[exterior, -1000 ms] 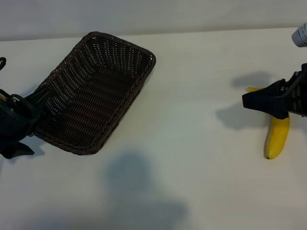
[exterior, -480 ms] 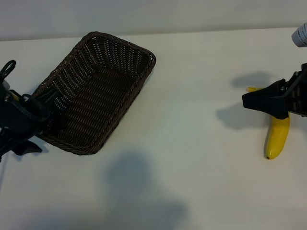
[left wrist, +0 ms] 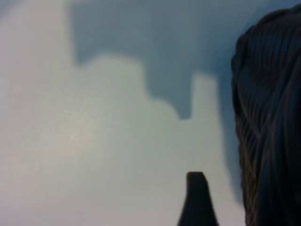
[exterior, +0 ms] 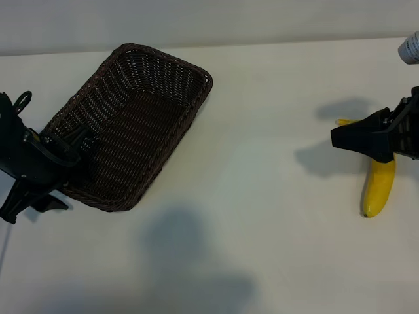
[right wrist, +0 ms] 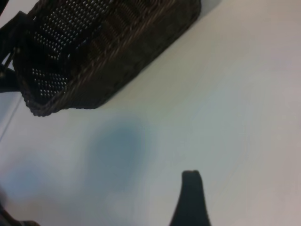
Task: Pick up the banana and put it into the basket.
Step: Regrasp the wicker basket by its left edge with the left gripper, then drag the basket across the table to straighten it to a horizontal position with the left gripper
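The dark brown wicker basket (exterior: 134, 124) sits at the table's left, also seen in the left wrist view (left wrist: 270, 117) and the right wrist view (right wrist: 103, 52). My left gripper (exterior: 69, 163) is at the basket's near-left corner, open; one finger (left wrist: 196, 200) shows beside the wicker wall, a gap apart from it. The yellow banana (exterior: 378, 190) lies at the far right, stem (exterior: 342, 122) pointing back-left. My right gripper (exterior: 340, 139) hangs over the banana's middle, open and empty; one finger (right wrist: 190, 200) shows above bare table.
A white cylinder with a dark band (exterior: 410, 47) pokes in at the top right corner. The white table (exterior: 262, 216) runs between basket and banana, with a soft shadow on it near the front.
The left arm has swung in toward the basket's near-left corner and turned. The right arm, banana and basket have not moved.
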Robot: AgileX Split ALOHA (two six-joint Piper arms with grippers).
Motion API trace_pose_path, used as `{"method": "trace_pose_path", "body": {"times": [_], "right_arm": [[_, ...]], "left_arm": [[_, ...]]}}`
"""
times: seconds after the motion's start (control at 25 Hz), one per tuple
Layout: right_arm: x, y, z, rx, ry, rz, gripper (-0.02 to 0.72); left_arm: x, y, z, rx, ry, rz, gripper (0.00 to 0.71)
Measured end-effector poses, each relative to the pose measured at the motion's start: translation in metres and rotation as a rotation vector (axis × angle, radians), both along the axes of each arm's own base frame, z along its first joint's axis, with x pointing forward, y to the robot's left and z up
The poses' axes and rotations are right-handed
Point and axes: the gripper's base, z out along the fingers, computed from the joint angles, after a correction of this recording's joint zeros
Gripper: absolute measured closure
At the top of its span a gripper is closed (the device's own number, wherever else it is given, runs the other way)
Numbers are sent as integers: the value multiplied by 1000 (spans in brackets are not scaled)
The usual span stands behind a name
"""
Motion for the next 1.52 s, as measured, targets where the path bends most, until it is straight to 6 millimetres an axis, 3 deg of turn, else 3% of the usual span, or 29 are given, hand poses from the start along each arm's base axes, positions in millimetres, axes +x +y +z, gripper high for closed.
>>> {"method": "trace_pose_path", "body": {"times": [0.32, 0.4, 0.76, 1.12, 1.52], "right_arm": [[0, 0, 0, 0, 0, 0, 125], [0, 0, 0, 0, 0, 0, 125], [0, 0, 0, 0, 0, 0, 125], [0, 0, 0, 0, 0, 0, 125], [0, 0, 0, -1, 0, 0, 125]], "left_arm": [[3, 0, 0, -6, -30, 14, 493], [5, -1, 1, -12, -54, 26, 545], [7, -1, 1, -12, -81, 10, 545], [8, -5, 8, -34, -118, -143, 551], [31, -15, 47, -44, -177, -488, 554]]}}
